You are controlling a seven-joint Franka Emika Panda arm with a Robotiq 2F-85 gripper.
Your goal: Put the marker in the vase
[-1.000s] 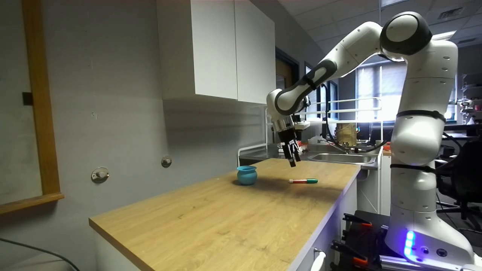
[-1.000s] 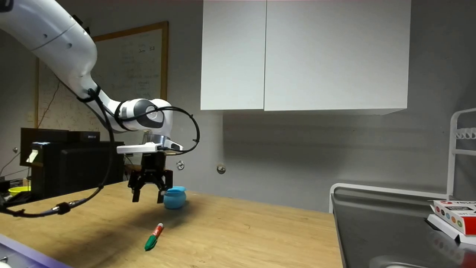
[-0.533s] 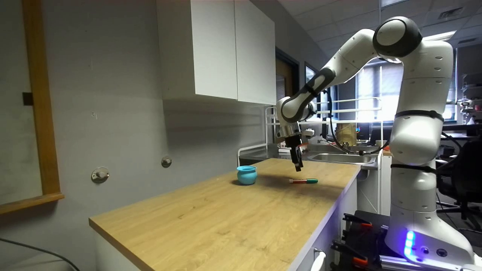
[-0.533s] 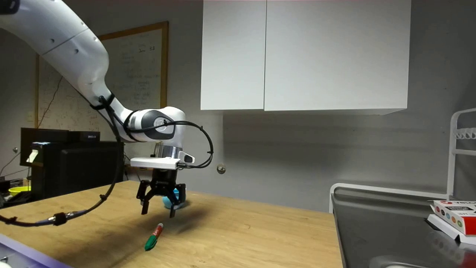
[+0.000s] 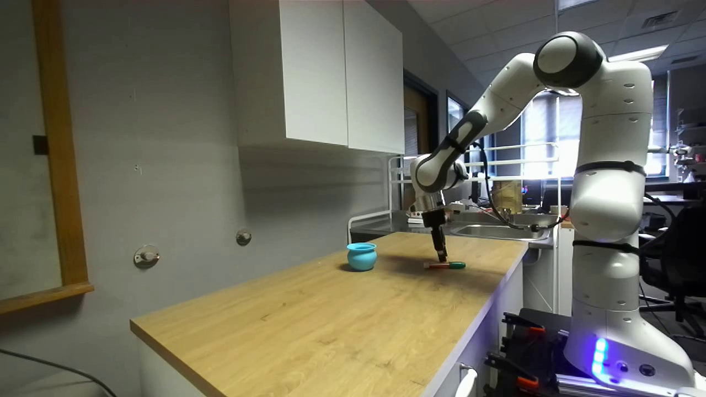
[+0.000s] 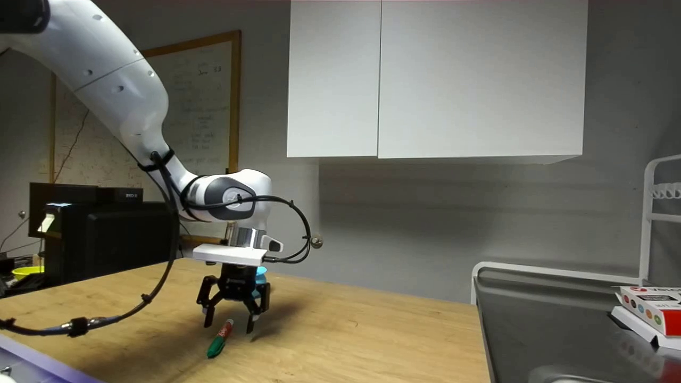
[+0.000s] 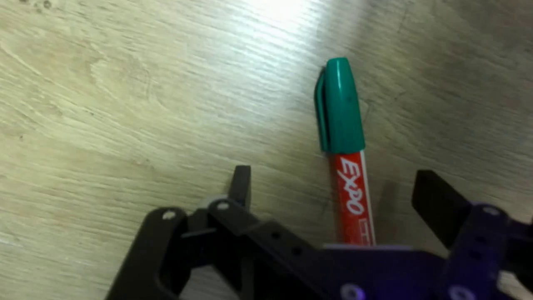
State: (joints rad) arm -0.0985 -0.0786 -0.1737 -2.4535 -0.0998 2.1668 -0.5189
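Worktop [image 5: 309, 325]: both task items are borne on it. Arm [image 5: 612, 138]: reached out over it; the grasp of the marker [image 7: 347, 146] is judged to be the step in hand. A slow, straight final approach is advised, halted before the surface is pressed.

Gripper [image 7: 336, 189]: jaws are set wide apart, nothing held; the worktop is not touched. Vase [image 5: 362, 257]: upright, well apart from the marker, at 9 o'clock of it in an exterior view. Marker: lying flat, green cap [image 7: 343, 108] towards 12 o'clock in the wrist view, tail hidden there by the gripper. The barrel is flanked by the fingers [image 7: 437, 204] at 9 and 3 o'clock, apparently nearer the latter. A slight shift towards 3 o'clock is suggested, so that rolling is avoided on closure. A hold near one end should leave length free for lowering into the vase.

Counts, largest first: worktop, one; arm, one; cabinet doors [image 6: 481, 80], two; gripper, one; vase, one; fingers, two; marker, one.
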